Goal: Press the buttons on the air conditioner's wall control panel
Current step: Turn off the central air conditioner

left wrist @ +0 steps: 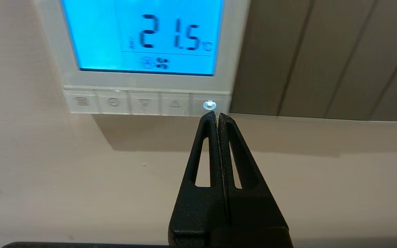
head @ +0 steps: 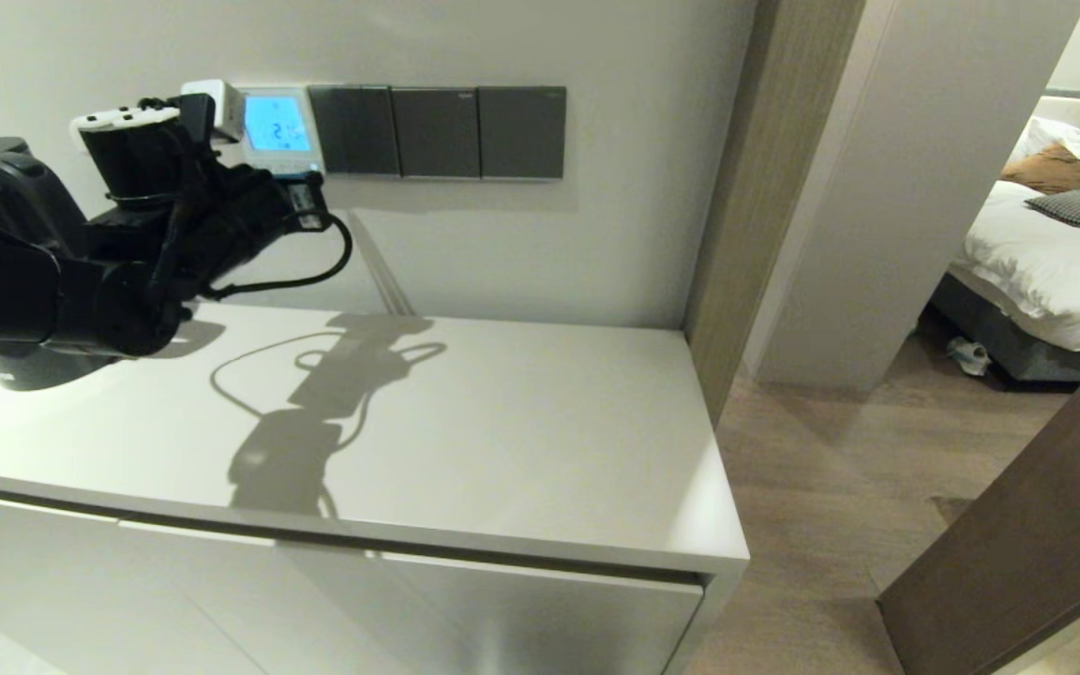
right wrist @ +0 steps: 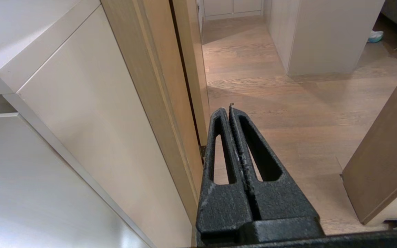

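Blue light fills the screen of the control panel [left wrist: 140, 51], which is fixed on the pale wall above the white cabinet [head: 521, 422]. The screen shows 21.5 and a small fan sign under it. Just beside the panel, on the side toward the doorway, is a row of 3 dark grey switches [head: 437, 131]. Under the screen the panel has a row of 5 buttons, and the power button [left wrist: 209, 104] at the end nearest the switches has a small glowing ring.

The left gripper [left wrist: 217, 115] is at the lower edge of the panel, with its 2 black fingers pressed together. Their tips are at the power button, just under its glowing sign; I cannot tell if they touch it.

The right gripper [right wrist: 230, 109] hangs low beside the cabinet, well apart from the panel, over the wooden floor [right wrist: 288, 103], and its fingers are also together.
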`<state>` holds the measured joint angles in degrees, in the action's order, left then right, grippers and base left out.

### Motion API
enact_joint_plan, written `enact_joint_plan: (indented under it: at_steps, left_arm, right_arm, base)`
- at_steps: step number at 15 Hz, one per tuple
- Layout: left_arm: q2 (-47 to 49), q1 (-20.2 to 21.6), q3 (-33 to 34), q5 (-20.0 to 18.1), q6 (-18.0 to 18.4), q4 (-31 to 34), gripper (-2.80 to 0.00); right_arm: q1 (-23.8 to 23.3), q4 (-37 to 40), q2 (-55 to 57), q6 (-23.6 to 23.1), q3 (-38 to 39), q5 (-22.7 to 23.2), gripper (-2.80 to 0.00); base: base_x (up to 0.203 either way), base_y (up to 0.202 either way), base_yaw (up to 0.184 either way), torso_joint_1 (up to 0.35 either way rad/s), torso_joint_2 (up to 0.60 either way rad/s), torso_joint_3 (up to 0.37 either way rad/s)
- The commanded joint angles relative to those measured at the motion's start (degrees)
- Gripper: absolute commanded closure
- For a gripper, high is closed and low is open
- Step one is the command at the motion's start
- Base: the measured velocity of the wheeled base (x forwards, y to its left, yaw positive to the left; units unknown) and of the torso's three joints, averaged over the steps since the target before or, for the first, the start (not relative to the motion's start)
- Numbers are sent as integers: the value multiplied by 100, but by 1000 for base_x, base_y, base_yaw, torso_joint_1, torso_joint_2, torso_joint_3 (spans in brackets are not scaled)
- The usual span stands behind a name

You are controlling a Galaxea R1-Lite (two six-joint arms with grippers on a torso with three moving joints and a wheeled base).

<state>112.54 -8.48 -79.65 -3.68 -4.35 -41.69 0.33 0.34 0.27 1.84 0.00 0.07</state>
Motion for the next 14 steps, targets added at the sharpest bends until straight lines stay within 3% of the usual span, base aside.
enact_joint_plan:
  at_steps: [1, 8, 14]
  left_arm:
    - [66, 31, -42, -1, -14, -23, 0]
    - [91, 49, -93, 52, -49, -32, 0]
    - [-609, 41, 410, 54, -40, -199, 0]
  right_arm:
    - [2, 1, 8, 0, 9, 1, 0]
    - [2, 1, 8, 0, 9, 1, 0]
    - [2, 1, 8, 0, 9, 1, 0]
  base:
    - [0, 0, 0, 0, 0, 0]
    - [0, 0, 0, 0, 0, 0]
    - [0, 0, 0, 0, 0, 0]
